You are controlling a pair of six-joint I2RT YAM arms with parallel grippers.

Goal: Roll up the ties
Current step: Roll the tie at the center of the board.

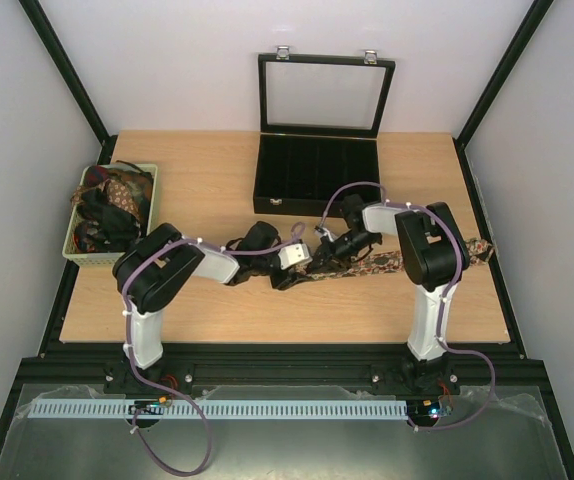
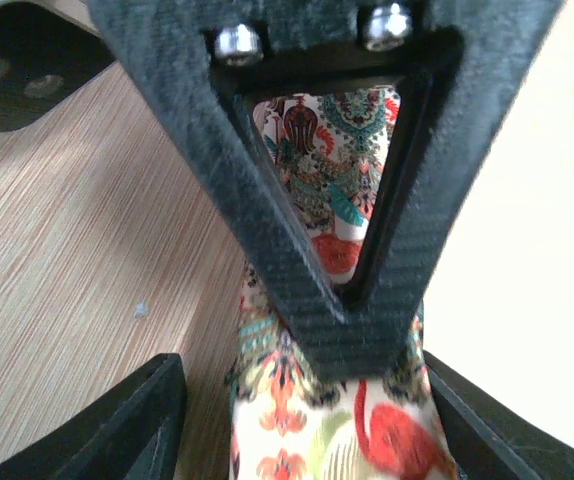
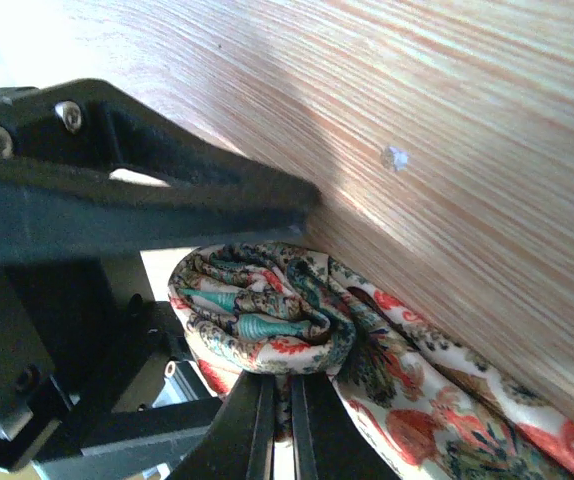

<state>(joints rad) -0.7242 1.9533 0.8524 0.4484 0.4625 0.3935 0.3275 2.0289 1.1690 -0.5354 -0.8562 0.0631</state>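
A green basket (image 1: 77, 250) sits on the tabletop (image 1: 217, 310), far to the left of the black case (image 1: 317, 170); a bunch of ties (image 1: 112, 205) is piled inside it, dark and reddish ones all mixed up. The black case is at the back in the middle; its lid (image 1: 325, 95) stands straight up.

In front of the case, a little to its left, the left tool (image 1: 285, 268) reaches in low over the wood; in the left wrist view its two fingers (image 2: 117, 430) are wide apart, one on each side of a tie (image 2: 307, 420); they do not squeeze it.

Right in front of the case, the right tool (image 1: 319, 258) meets the left tool, almost touching it; in the right wrist view its fingers (image 3: 252, 430) are very close together and pinch the tie, which is curled into a small loose roll (image 3: 267, 310) there. The tie has cream, red and teal patterns.

The unrolled part of the tie (image 1: 372, 265) lies flat on the tabletop; it runs from in front of the case off to the right, under the right arm.
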